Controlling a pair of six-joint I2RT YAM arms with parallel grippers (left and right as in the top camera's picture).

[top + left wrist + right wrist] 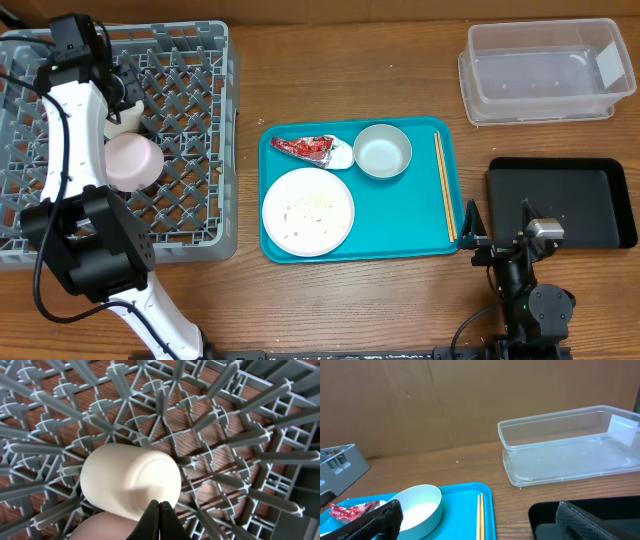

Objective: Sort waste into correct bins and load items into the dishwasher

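Note:
The grey dish rack (pixel 190 120) stands at the left. In it a small white cup (pixel 124 120) lies on its side (pixel 130 480) beside the pinkish-white bowl (pixel 133 160). My left gripper (pixel 160 512) is shut and empty just above the cup; in the overhead view it (pixel 128 95) is over the rack. The red wrapper (pixel 305 148) with its napkin, the white bowl (pixel 382 150) and the white plate (pixel 308 210) with rice grains sit on the teal tray (pixel 400 230). My right gripper (pixel 498 228) is open and empty, raised between the teal tray and the black tray (pixel 560 200).
The clear tub (pixel 545 70) stands at the back right and also shows in the right wrist view (pixel 570 445). Wooden chopsticks (pixel 445 185) lie along the teal tray's right edge. A brown wall rises behind the table.

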